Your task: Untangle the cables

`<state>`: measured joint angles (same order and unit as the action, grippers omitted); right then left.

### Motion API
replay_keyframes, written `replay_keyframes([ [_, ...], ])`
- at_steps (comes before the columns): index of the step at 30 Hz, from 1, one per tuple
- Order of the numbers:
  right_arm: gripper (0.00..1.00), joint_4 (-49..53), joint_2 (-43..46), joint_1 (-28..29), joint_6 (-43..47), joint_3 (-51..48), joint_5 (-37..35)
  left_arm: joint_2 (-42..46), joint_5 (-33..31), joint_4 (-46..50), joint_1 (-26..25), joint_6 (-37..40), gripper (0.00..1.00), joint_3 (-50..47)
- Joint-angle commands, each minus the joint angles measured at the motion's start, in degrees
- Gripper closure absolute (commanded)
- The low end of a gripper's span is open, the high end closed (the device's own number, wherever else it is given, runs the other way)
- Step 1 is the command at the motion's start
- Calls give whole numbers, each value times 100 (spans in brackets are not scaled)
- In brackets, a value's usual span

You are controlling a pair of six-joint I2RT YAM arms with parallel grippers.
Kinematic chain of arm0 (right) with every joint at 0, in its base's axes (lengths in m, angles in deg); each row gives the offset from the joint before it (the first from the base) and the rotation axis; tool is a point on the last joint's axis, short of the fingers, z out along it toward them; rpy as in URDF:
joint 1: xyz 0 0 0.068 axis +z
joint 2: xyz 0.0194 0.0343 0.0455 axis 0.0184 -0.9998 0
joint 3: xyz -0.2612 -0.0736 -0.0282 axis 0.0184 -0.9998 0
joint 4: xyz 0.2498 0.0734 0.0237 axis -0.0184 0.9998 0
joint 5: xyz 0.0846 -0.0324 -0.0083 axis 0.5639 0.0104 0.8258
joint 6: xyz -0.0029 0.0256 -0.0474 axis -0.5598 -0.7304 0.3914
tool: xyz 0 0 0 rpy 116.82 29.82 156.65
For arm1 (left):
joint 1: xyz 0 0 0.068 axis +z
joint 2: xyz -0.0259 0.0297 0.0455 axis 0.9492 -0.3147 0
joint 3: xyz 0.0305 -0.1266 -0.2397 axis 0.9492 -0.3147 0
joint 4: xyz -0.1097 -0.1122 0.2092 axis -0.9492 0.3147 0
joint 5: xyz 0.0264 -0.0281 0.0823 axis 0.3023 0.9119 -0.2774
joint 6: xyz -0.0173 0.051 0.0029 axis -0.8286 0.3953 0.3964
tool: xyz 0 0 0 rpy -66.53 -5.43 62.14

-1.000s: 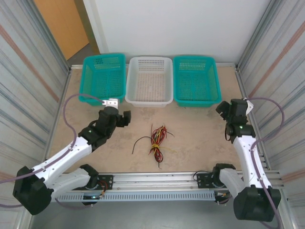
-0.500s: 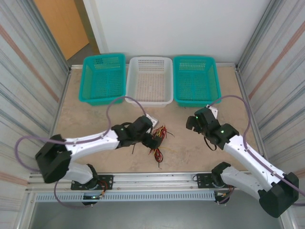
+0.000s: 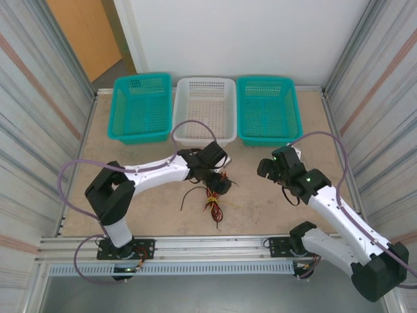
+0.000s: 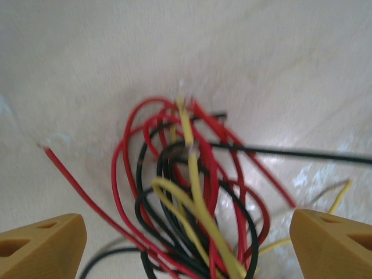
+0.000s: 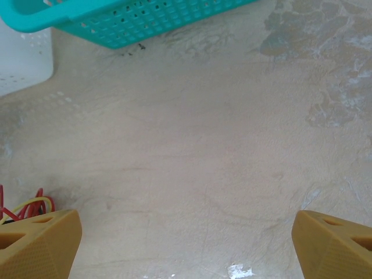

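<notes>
The top camera looked down from above and behind the arms over the whole table [image 3: 260,202]. The left wrist camera sat close, facing the cables [image 4: 192,192] just ahead of the left gripper [image 4: 186,247]. The right wrist camera, from farther off, caught those cables left of the right gripper [image 5: 186,247].

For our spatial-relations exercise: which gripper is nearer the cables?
Left. The left gripper hangs directly over the cables, jaws open; the right gripper sits apart, off to their right.
</notes>
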<state>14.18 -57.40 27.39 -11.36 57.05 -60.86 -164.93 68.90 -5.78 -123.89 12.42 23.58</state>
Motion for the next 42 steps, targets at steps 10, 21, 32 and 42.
replay_keyframes([
  [10, 11, -72, -124, 172, 215, 196, 287, -847, 723, 241, 267, -89, 16, 669],
  [21, 12, -55, -84, 284, 165, 208, 206, -1411, 1250, 367, 266, -472, 55, 805],
  [32, 9, -121, -240, 327, 375, 782, 605, 46, 1615, -384, 1207, -1538, 100, 533],
  [42, 23, -752, -1038, 942, 1127, 2228, 2370, 2034, 1598, -1314, 2372, -2490, 100, 30],
])
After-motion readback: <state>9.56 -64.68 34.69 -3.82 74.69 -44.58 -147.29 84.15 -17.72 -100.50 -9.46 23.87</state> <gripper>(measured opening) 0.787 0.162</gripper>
